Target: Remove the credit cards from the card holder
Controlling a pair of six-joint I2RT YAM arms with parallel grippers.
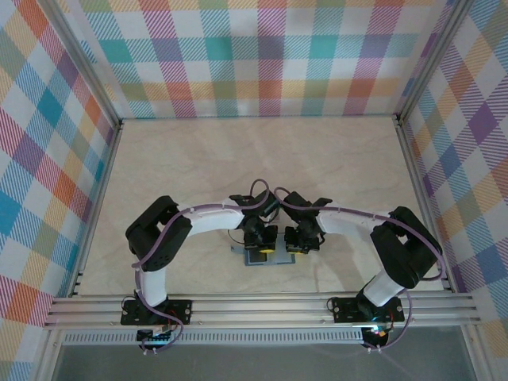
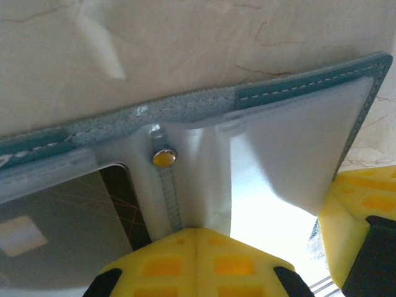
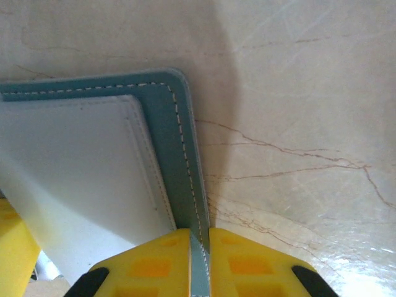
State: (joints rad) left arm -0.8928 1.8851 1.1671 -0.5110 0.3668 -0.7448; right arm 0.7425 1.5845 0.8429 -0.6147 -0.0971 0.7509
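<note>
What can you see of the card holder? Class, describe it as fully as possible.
The card holder is a flat folding wallet, teal outside with pale stitching, grey-blue pocket panels inside and a metal snap by the fold. It is spread open toward the near edge of the table. A dark card sits in one pocket. The right gripper is clamped on its teal edge; the left gripper is shut at the fold.

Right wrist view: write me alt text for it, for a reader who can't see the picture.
The yellow right claw is shut on the stitched teal edge of the open card holder. The holder's pale inner panel faces the camera, with a beige marbled table beneath it.
</note>
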